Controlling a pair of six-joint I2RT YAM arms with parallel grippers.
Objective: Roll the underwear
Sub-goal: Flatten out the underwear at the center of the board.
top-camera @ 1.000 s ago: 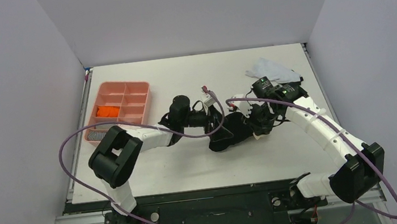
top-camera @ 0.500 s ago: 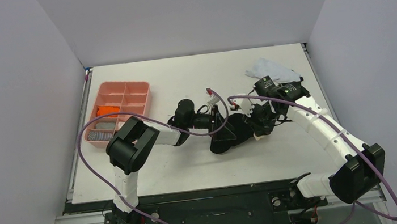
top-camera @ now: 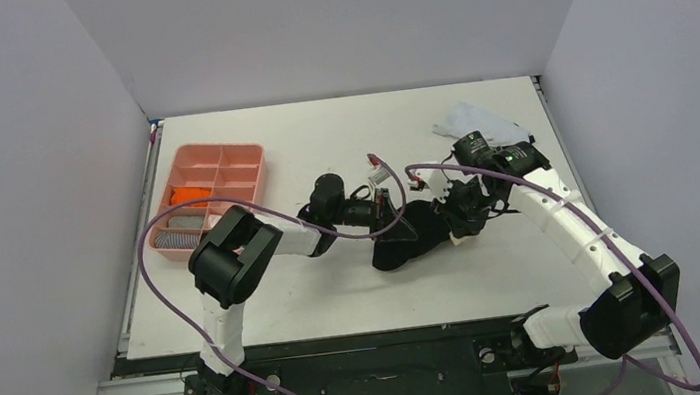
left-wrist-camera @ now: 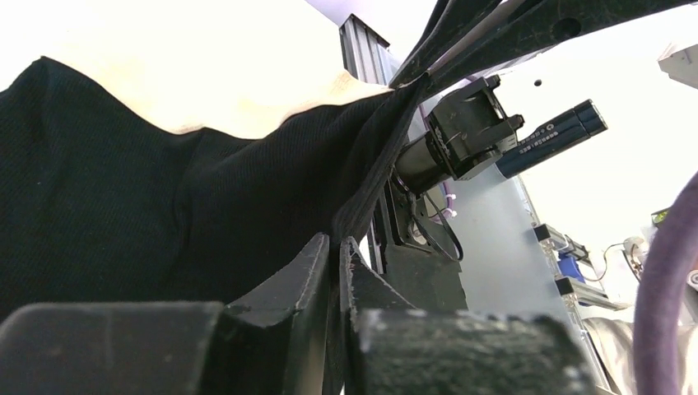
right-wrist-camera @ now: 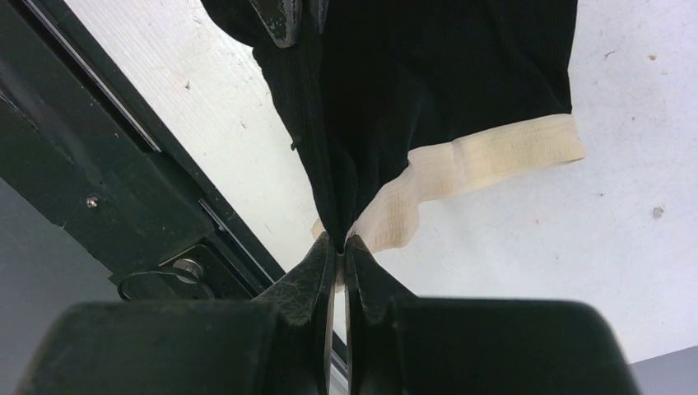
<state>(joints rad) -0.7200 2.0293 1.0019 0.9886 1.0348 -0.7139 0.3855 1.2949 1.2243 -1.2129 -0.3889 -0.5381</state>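
At the far left of the counter (top-camera: pixel 337 290) we see a pink tray (top-camera: pixel 242 173) split into compartments. The orange underwear (top-camera: pixel 188 194) sits bunched in one of the left-hand compartments, about midway along the tray. A grey ribbed item (top-camera: pixel 170 242) fills the compartment nearest the arm bases.

Just right of the tray, the left arm (top-camera: pixel 232 257) reaches across toward the middle of the counter, with a purple cable (top-camera: pixel 149 273) looping over it. In its wrist view, the left jaws are pressed nearly together on a seamed edge of the black underwear (left-wrist-camera: pixel 123 214), which runs up from between the tips. The beige waistband (left-wrist-camera: pixel 247 107) shows along the top of the cloth.

In the overhead view, the black underwear (top-camera: pixel 411 235) is held up above the centre of the counter, between the two wrists and touching both.

Further right, the right arm (top-camera: pixel 571 221) bends in from the right side and comes down on the garment's right end. Its wrist view shows the right jaws closed tight on a fold of the black cloth (right-wrist-camera: pixel 444 74), right where the waistband (right-wrist-camera: pixel 494 160) meets it. The rest of the garment spreads away from the jaws, over the white surface.

At the far right, near the back corner, a pale crumpled cloth (top-camera: pixel 473 122) lies behind the right wrist.
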